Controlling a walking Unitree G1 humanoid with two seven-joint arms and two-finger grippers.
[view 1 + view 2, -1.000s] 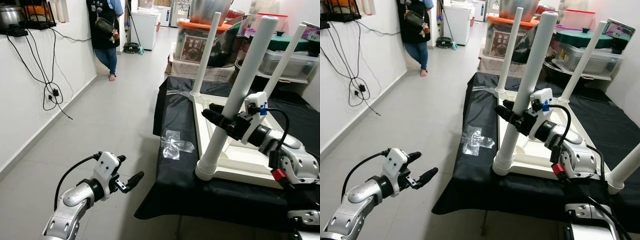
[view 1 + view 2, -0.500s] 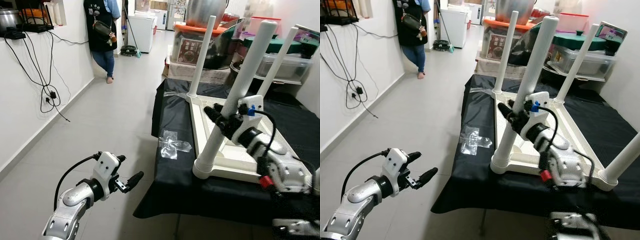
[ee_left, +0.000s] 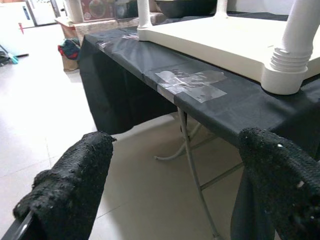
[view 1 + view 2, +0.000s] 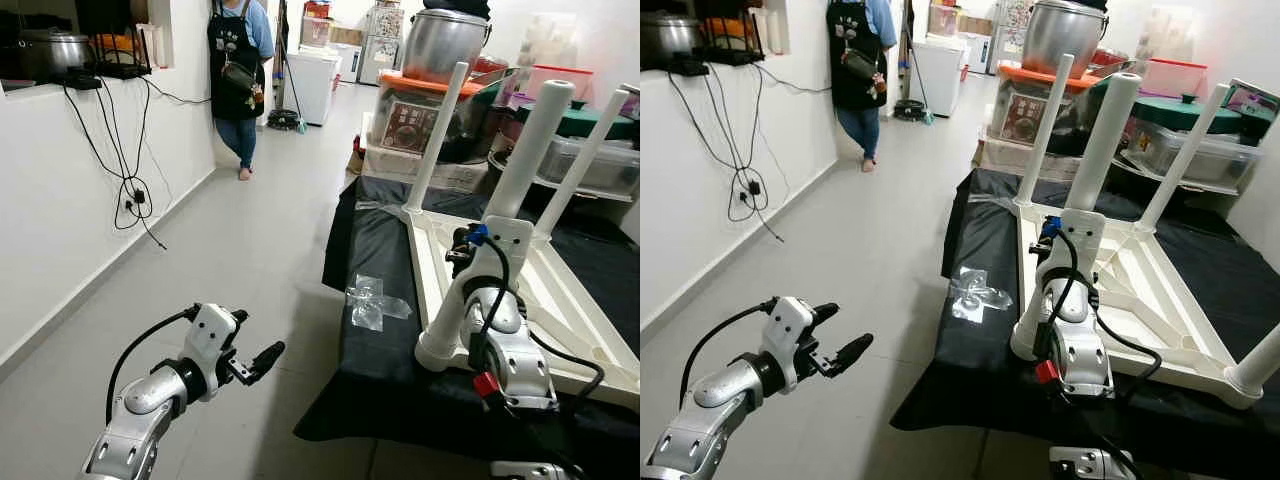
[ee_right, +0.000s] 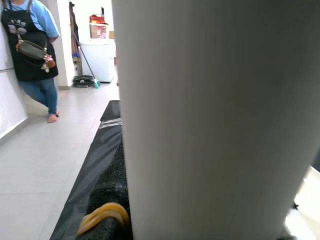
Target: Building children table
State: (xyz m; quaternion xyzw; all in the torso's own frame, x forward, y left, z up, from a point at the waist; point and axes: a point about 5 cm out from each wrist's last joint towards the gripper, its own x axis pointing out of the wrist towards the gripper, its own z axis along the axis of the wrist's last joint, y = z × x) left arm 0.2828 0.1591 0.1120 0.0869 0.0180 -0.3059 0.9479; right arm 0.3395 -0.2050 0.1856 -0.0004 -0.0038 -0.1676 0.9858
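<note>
Right tool (image 4: 1060, 235) clamped on the near white leg (image 4: 1102, 140) of the upturned children's table (image 4: 1140, 290).

The table lies top-down on the black-draped worktop (image 4: 385, 300), legs pointing up, beside a patch of clear tape (image 4: 372, 300). In the right wrist view the leg sits against one black finger (image 5: 107, 195), apparently gripped. The left tool (image 4: 262, 357) hangs over the floor well apart from the worktop, its fingers (image 3: 75, 185) spread apart. A person (image 4: 240, 70) stands by the far wall.

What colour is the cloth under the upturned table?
Black; the cloth shows best in the right eye view.
</note>
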